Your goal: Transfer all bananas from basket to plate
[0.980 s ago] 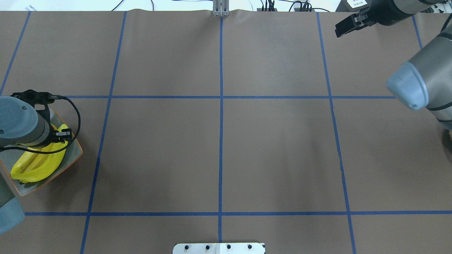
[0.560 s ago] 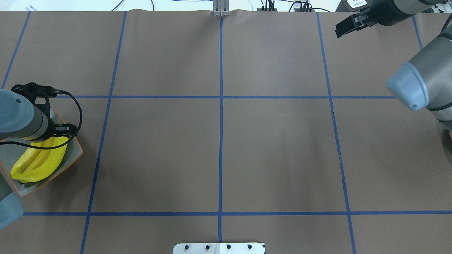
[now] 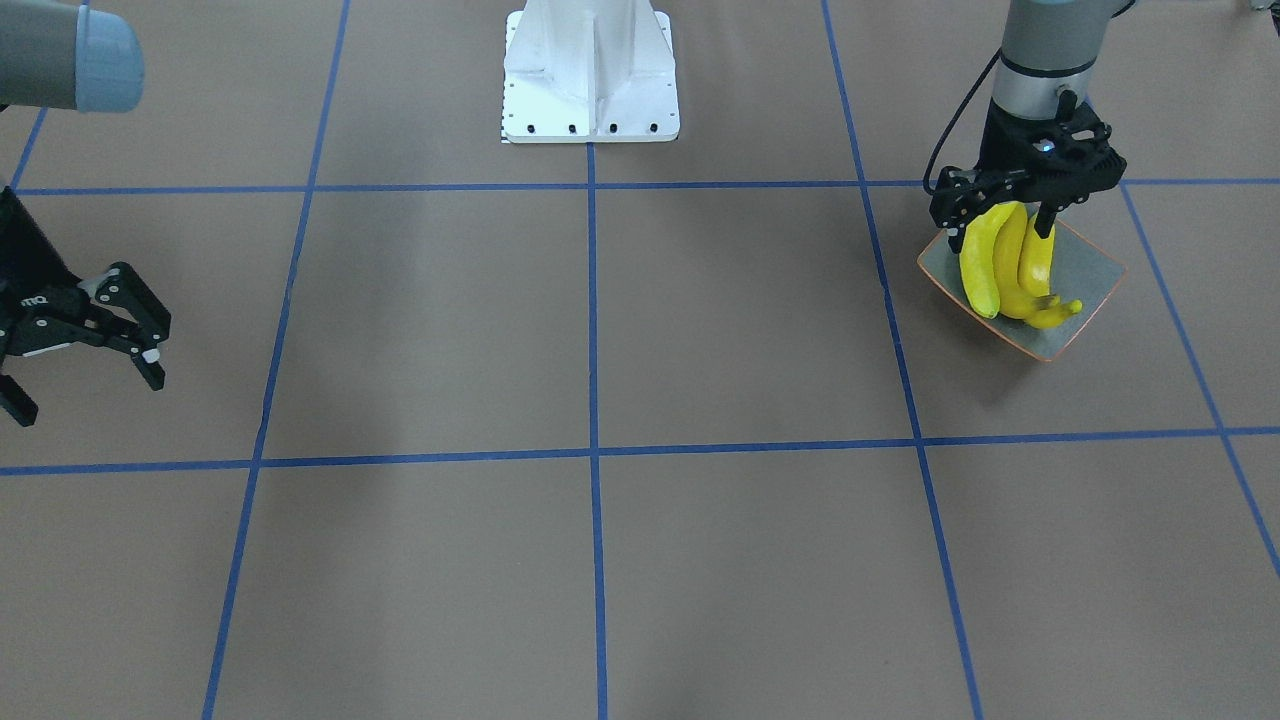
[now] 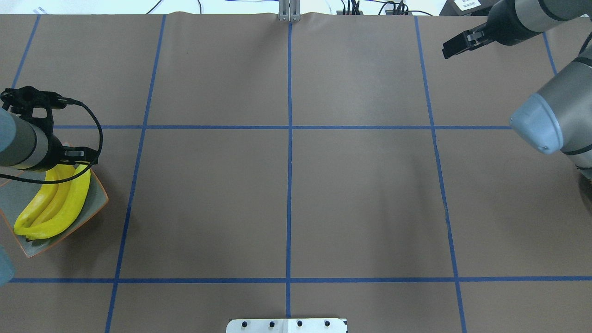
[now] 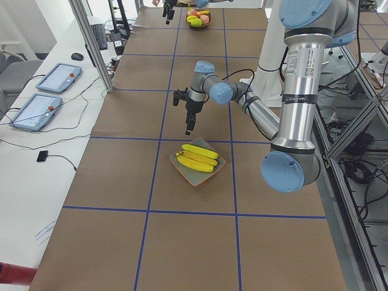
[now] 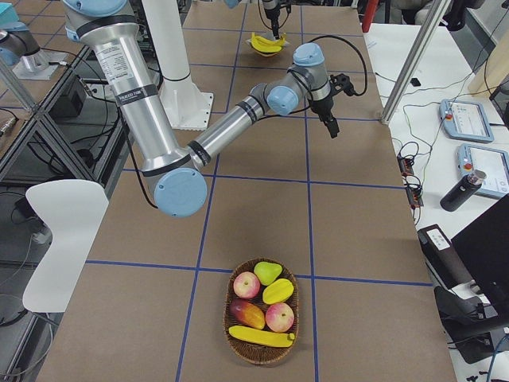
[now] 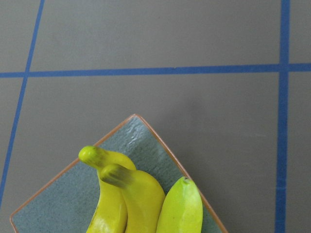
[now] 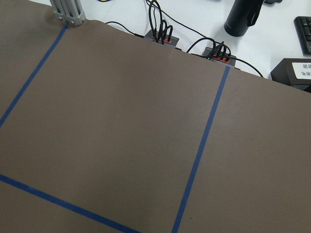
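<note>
Since the plate (image 3: 1090, 265) under the spread left gripper (image 3: 997, 238) holds three bananas (image 3: 1010, 275), the splayed right gripper (image 3: 90, 395) should fetch the basket's (image 6: 227, 322) last banana (image 6: 261, 337).

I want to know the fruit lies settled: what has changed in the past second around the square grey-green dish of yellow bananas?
The left gripper, open and empty, drew away from the square grey-green dish, upward in the overhead view. The right gripper shifted slightly. The three yellow bananas stayed put on the dish.
</note>
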